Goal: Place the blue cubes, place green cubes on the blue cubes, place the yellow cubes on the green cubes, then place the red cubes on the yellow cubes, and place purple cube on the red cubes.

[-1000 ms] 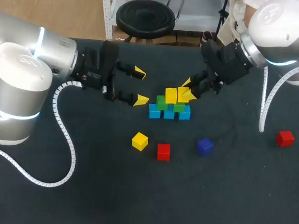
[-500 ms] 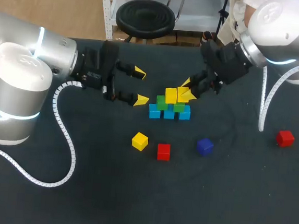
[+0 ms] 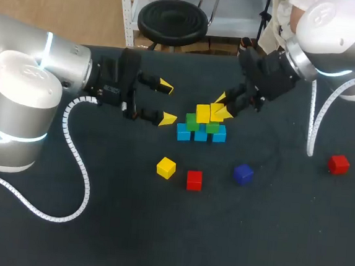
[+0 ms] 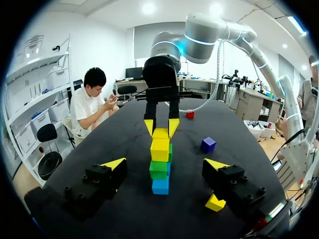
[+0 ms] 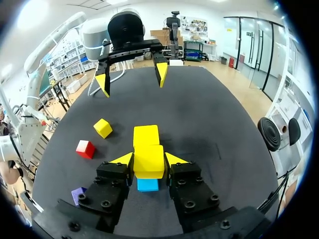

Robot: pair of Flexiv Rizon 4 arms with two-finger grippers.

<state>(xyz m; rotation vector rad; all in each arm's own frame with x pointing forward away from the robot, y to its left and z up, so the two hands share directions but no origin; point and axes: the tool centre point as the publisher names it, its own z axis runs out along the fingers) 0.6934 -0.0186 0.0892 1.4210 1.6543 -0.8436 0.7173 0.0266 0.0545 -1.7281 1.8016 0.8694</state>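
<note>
Grips 1 yellow cube [image 3: 215, 113] atop the green cubes [image 3: 192, 122] with right gripper [image 3: 223, 106]; holds left gripper [image 3: 166, 102] open beside.

The head camera looked down from above and behind the robot, taking in the whole dark table [image 3: 155, 243], with the stack of cubes [image 3: 202, 124] just above the frame's centre. The left wrist camera sat low over the table and faced along the spread fingers of the left gripper [image 4: 165, 164] toward the stack a little way ahead, with the right gripper [image 4: 160, 127] beyond it. The right wrist camera faced the opposite way, close against the stack, a yellow cube [image 5: 148, 162] pinched between its fingers. Both wrist views shared the stack and showed the other arm's gripper.
</note>
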